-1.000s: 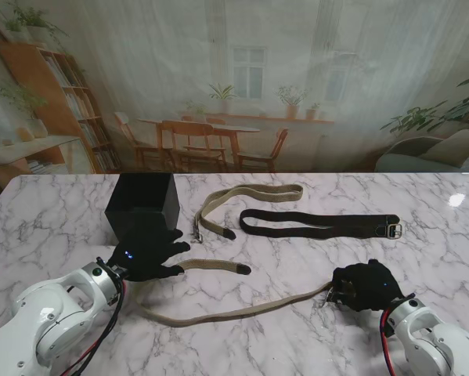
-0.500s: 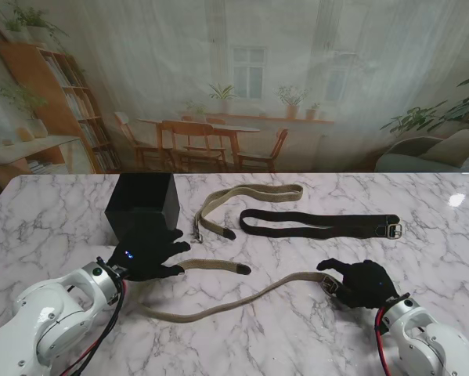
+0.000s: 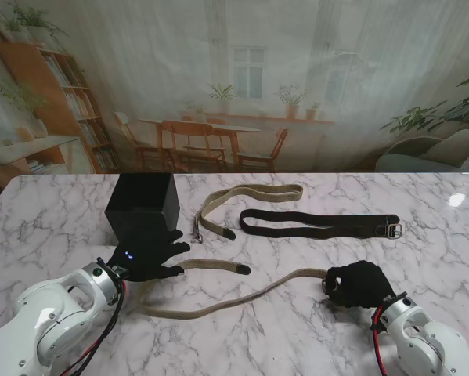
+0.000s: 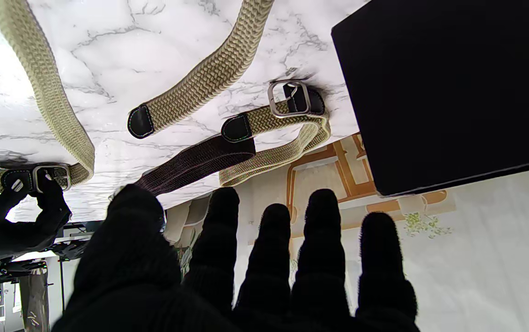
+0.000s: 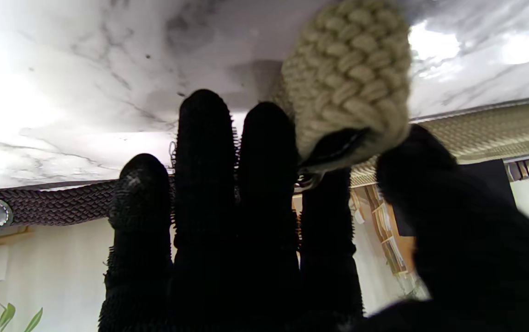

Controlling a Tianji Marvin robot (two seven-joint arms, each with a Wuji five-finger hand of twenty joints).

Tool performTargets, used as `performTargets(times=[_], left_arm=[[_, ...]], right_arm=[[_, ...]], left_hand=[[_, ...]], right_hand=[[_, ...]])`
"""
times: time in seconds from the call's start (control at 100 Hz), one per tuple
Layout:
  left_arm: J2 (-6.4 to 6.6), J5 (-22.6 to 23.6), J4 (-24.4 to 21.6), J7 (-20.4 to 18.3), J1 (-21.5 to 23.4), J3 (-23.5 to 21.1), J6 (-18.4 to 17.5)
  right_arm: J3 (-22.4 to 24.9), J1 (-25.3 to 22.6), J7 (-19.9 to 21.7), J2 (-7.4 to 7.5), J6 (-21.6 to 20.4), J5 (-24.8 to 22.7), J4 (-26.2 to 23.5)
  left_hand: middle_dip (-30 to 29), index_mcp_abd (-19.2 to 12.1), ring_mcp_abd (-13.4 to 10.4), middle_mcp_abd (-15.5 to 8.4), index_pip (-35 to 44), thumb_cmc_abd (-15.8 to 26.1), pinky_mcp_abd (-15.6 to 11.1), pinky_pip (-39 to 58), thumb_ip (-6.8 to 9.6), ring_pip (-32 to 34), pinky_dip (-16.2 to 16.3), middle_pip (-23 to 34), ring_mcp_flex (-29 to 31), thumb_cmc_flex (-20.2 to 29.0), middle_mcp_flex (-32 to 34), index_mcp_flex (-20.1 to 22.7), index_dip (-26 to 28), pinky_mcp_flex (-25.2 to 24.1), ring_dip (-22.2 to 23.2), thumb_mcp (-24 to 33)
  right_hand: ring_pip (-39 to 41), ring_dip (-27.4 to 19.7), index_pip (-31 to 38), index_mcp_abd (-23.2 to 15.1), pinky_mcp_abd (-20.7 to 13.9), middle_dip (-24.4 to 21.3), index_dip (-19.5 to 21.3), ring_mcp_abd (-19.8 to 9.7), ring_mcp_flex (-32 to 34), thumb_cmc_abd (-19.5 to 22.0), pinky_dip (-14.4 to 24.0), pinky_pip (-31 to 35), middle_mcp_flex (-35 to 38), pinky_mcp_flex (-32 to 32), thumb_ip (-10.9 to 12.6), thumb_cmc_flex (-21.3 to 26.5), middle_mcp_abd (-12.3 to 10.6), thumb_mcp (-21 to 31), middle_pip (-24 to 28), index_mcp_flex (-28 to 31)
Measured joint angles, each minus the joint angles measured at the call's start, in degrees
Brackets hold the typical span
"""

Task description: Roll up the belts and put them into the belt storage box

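Note:
The black belt storage box stands upright at the table's left; in the left wrist view the box is close beyond my fingertips. A long tan braided belt curves from my right hand, which is shut on its buckle end, round to my left hand. That hand is open, fingers spread, lying over the belt near its dark tip. In the right wrist view the tan belt's end is pinched between thumb and fingers. The left wrist view shows the right hand at the buckle.
A second tan belt lies folded farther from me, its buckle near the box. A dark braided belt stretches rightward to a metal buckle. The marble table reaches to a wall mural behind.
My right hand has curled its fingers around the belt's buckle end and drawn slightly left. The belt's middle has shifted farther from me. The left hand has stayed put.

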Motion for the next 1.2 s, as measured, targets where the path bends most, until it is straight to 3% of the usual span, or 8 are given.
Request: performTargets(times=[0.12,0.29,0.5,0.66,0.81,0.88,1.03,1.2], left_arm=[[0.00,0.0,0.0,0.0,0.0,0.0,0.1],[0.01,0.1,0.1,-0.1,0.0,0.1,0.4],[0.00,0.1,0.4,0.2,-0.2,0.2,0.9],[-0.01,0.0,0.5,0.3,-0.2,0.2,1.1],[-0.01,0.0,0.6,0.3,-0.2,0.2,1.2],[-0.01,0.0,0.7,0.3,-0.2,0.2,1.2],[-0.01,-0.1,0.8,0.2,-0.3,0.2,1.2],[-0.01,-0.1,0.8,0.1,-0.3,0.2,1.2]], right_arm=[[1.5,-0.6,4.7,-0.39,-1.4,3.0,-1.4],[5.1,-3.4,17.1,-0.12,-2.3,3.6,-8.2],[7.4,-5.6,26.9,1.07,-2.3,4.8,-13.7],[7.6,-6.2,27.5,1.70,-0.8,-1.1,-15.6],[6.3,-5.5,21.8,1.99,0.0,-4.7,-14.0],[5.6,-5.0,20.3,1.98,0.1,-3.8,-12.6],[4.6,-4.4,18.5,1.92,1.1,-3.9,-11.4],[4.0,-4.4,18.0,1.70,2.4,-3.2,-11.0]], left_hand=[[0.0,0.0,0.0,0.0,0.0,0.0,0.0,0.0,0.00,0.0,0.0,0.0,0.0,0.0,0.0,0.0,0.0,0.0,0.0,0.0],[0.0,0.0,0.0,0.0,0.0,0.0,0.0,0.0,0.00,0.0,0.0,0.0,0.0,0.0,0.0,0.0,0.0,0.0,0.0,0.0],[0.0,0.0,0.0,0.0,0.0,0.0,0.0,0.0,0.00,0.0,0.0,0.0,0.0,0.0,0.0,0.0,0.0,0.0,0.0,0.0],[0.0,0.0,0.0,0.0,0.0,0.0,0.0,0.0,0.00,0.0,0.0,0.0,0.0,0.0,0.0,0.0,0.0,0.0,0.0,0.0],[0.0,0.0,0.0,0.0,0.0,0.0,0.0,0.0,0.00,0.0,0.0,0.0,0.0,0.0,0.0,0.0,0.0,0.0,0.0,0.0],[0.0,0.0,0.0,0.0,0.0,0.0,0.0,0.0,0.00,0.0,0.0,0.0,0.0,0.0,0.0,0.0,0.0,0.0,0.0,0.0],[0.0,0.0,0.0,0.0,0.0,0.0,0.0,0.0,0.00,0.0,0.0,0.0,0.0,0.0,0.0,0.0,0.0,0.0,0.0,0.0],[0.0,0.0,0.0,0.0,0.0,0.0,0.0,0.0,0.00,0.0,0.0,0.0,0.0,0.0,0.0,0.0,0.0,0.0,0.0,0.0]], right_hand=[[-2.9,-1.0,-4.7,2.9,-1.5,-1.9,5.0,-0.4,0.0,0.0,-0.5,-0.3,0.1,0.1,1.7,-3.2,-0.1,-3.8,-2.7,1.0],[-10.0,-5.0,-9.9,8.0,-4.3,-6.7,5.4,-3.0,-2.5,0.0,-1.7,-2.1,-1.8,-1.2,3.5,-3.2,-1.9,-6.9,-10.4,-3.8],[-16.9,-11.1,-13.7,11.6,-7.1,-12.1,5.4,-6.7,-9.4,-2.9,-2.5,-5.2,-8.9,-4.8,6.0,-1.6,-4.5,13.1,-15.8,-13.9],[-19.0,-13.8,-13.3,11.5,-9.5,-13.8,6.6,-10.5,-11.2,-7.6,-3.7,-6.1,-10.1,-4.4,5.8,8.5,-8.4,19.3,-17.0,-16.3],[-19.0,-13.7,-7.2,10.3,-10.1,-13.2,7.3,-10.5,-8.8,-9.2,-5.3,-6.0,-6.9,-1.2,2.3,12.4,-9.2,16.2,-17.4,-15.3],[-17.9,-11.7,-3.2,6.5,-8.8,-10.3,6.6,-8.9,-8.6,-8.5,-5.6,-6.0,-6.5,-1.2,0.9,12.3,-8.5,11.5,-17.6,-15.3],[-13.6,-5.0,7.0,-4.6,-1.4,0.3,6.4,-1.9,-13.3,-4.5,-3.9,-6.0,-17.3,-6.4,-0.7,12.5,-0.1,5.7,-7.2,-15.5],[-6.6,-1.7,8.7,-8.2,2.9,2.5,7.2,-0.7,-22.2,-3.5,0.1,-6.0,-35.5,-10.3,-1.2,11.0,5.4,4.8,-1.9,-15.3]])
